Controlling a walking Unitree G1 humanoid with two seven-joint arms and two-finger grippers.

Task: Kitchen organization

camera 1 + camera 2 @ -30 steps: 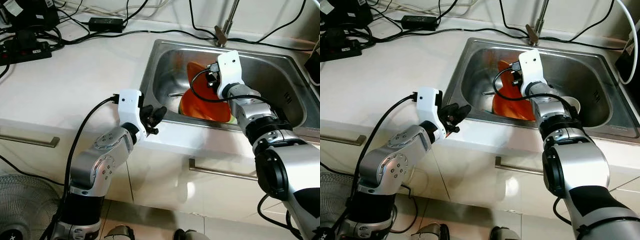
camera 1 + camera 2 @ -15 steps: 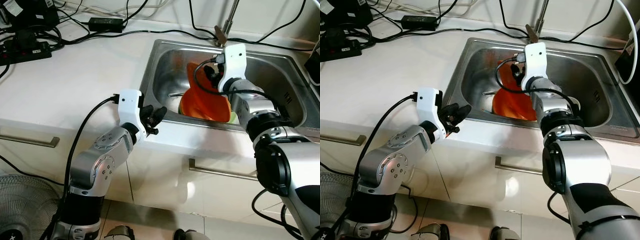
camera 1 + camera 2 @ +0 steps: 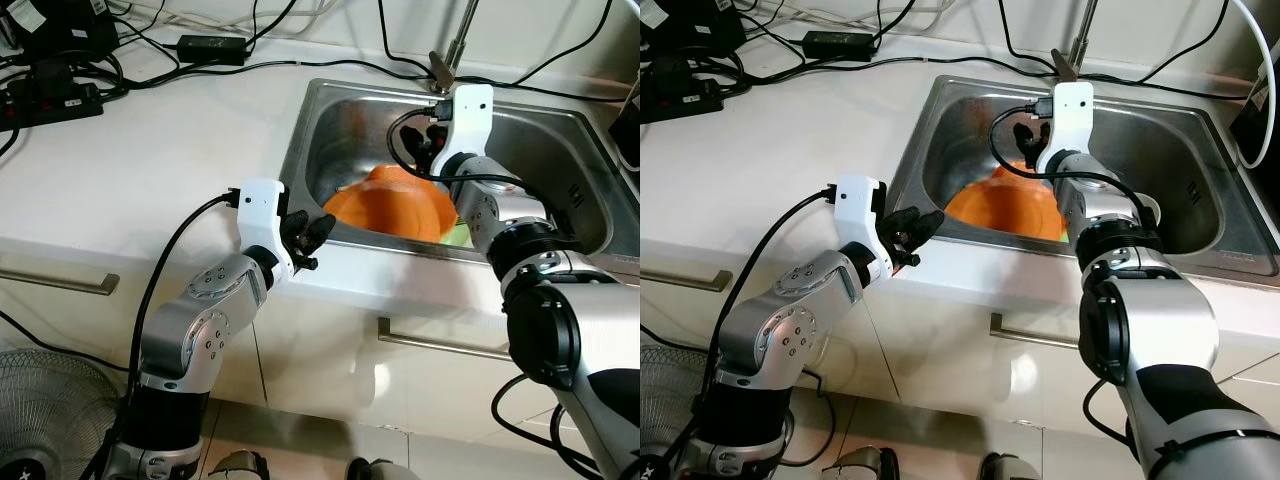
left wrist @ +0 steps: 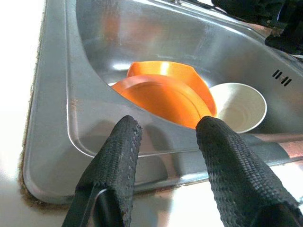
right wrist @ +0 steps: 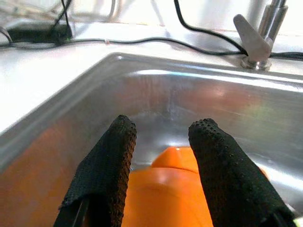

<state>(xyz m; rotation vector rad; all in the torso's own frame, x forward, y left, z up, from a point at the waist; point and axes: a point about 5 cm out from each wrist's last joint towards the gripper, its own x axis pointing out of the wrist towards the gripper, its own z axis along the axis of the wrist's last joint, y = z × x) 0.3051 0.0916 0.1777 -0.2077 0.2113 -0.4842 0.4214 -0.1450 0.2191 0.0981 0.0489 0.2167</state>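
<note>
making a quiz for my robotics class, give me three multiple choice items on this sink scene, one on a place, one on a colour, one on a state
1. Where do the orange dishes lie?
A. on the counter
B. inside the sink
C. on the floor

2. What colour is the bowl beside the orange dishes?
A. cream white
B. blue
C. black

3. How do the fingers of the right gripper stand?
A. shut on a spoon
B. shut on a cable
C. open, apart above the orange dishes

Answers:
1. B, both eye views show them down in the steel basin.
2. A, the left wrist view shows a pale bowl against the orange ones.
3. C, the right wrist view shows a clear gap between its two fingers with nothing between them. The left gripper is open too, at the sink's front edge.
</note>
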